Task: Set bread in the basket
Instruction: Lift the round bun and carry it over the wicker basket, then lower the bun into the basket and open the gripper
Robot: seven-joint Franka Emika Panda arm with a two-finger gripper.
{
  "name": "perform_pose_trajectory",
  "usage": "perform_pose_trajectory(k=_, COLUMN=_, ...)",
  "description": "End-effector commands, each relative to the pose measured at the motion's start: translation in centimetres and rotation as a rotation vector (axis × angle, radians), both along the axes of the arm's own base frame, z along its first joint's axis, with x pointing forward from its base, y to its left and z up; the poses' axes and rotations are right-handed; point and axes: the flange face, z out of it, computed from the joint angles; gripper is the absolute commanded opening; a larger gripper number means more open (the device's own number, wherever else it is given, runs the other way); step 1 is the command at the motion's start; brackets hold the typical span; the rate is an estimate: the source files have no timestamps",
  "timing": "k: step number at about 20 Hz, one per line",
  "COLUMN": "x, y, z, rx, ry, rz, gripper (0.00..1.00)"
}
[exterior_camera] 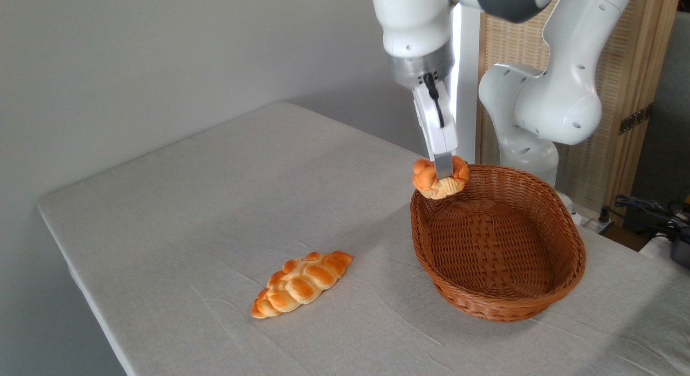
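The gripper [443, 174] is clenched on the little knotted bun [439, 179]. One grey finger comes down over the middle of the bun; the other finger is hidden behind it. The bun hangs in the air, not touching anything else. It is right at the far left rim of the wicker basket [579, 252], a bit higher than the rim, and part of it looks to be over the inside of the basket already.

The bun looks light, because the thin fingers hold it up with no trouble. It looks soft too, like a squishy toy, so a gentle squeeze is enough. Its top is shiny and might be a bit slippery. The best place to hold it is across the fat middle, where the fingers are now. It would not break if it dropped.

The basket is big and empty, with sloping sides. It sits on the table [215, 193] with its white cloth. I think the next job is to move the bun further over the basket's middle and let go.

Well to the left of the basket, nearer to us, a long braided loaf [302, 283] lies flat on the cloth. The white robot arm [555, 101] stands behind the basket.
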Motion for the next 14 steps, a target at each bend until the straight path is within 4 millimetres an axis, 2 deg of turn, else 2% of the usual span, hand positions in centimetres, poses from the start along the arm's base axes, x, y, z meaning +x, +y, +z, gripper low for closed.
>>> perform_pose_trajectory(k=1, x=-0.9, y=0.2, z=-1.3, rx=0.043, ry=0.042, rz=-0.034, gripper=0.29)
perform_pose_trajectory(k=3, x=-1.1, y=0.0, z=-2.4, rx=0.045, ry=0.070, rz=-0.037, gripper=0.30)
perform_pose_trajectory(k=4, x=-1.2, y=-0.2, z=-3.1, rx=0.047, ry=0.086, rz=-0.041, gripper=0.42)
perform_pose_trajectory(k=5, x=-1.0, y=-0.2, z=-3.5, rx=0.052, ry=0.100, rz=-0.034, gripper=0.61)
perform_pose_trajectory(k=6, x=-1.0, y=-0.2, z=-3.6, rx=0.053, ry=0.103, rz=-0.033, gripper=0.67)
perform_pose_trajectory(k=9, x=-1.0, y=-0.3, z=-3.8, rx=0.054, ry=0.109, rz=-0.034, gripper=0.74)
perform_pose_trajectory(k=14, x=-0.5, y=-1.5, z=-4.6, rx=0.073, ry=0.138, rz=-0.041, gripper=0.75)
